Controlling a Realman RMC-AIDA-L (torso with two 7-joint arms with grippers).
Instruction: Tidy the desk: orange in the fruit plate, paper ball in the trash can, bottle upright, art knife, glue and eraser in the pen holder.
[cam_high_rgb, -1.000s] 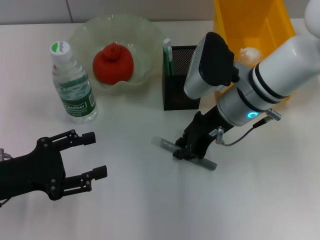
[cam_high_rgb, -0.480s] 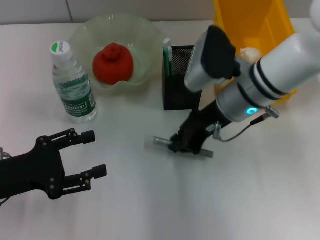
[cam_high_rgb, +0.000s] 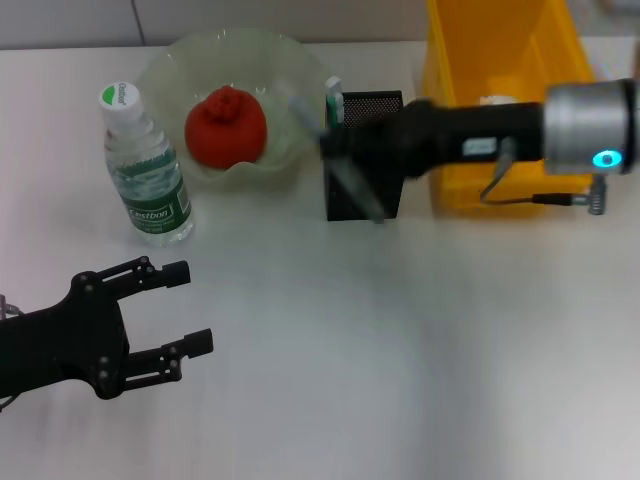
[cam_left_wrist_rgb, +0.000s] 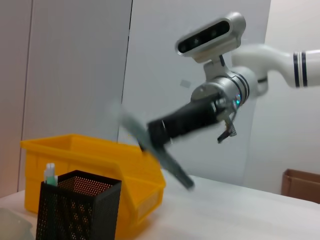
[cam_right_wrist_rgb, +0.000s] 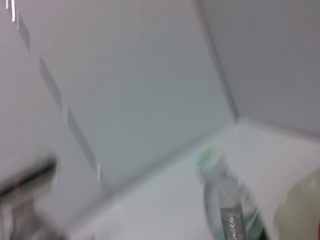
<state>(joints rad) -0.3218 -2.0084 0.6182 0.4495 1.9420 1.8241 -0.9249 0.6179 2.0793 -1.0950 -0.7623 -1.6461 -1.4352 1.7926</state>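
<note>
My right gripper (cam_high_rgb: 343, 150) is shut on the grey art knife (cam_high_rgb: 364, 197) and holds it slanted in the air over the black mesh pen holder (cam_high_rgb: 385, 108). The left wrist view shows the same knife (cam_left_wrist_rgb: 175, 170) in the right gripper (cam_left_wrist_rgb: 156, 138), above the pen holder (cam_left_wrist_rgb: 80, 207). A white-and-green glue stick (cam_high_rgb: 333, 98) stands in the holder. The orange (cam_high_rgb: 226, 126) lies in the glass fruit plate (cam_high_rgb: 170, 70). The bottle (cam_high_rgb: 146, 170) stands upright. A paper ball (cam_high_rgb: 495, 101) lies in the yellow trash can (cam_high_rgb: 500, 40). The eraser is out of view. My left gripper (cam_high_rgb: 190, 310) rests open at the near left.
The yellow trash can stands directly behind and right of the pen holder. The bottle (cam_right_wrist_rgb: 227, 202) also shows blurred in the right wrist view. White tabletop stretches across the front and middle.
The right arm lifted the art knife off the table and swung it up and back over the pen holder. The left arm stayed still.
</note>
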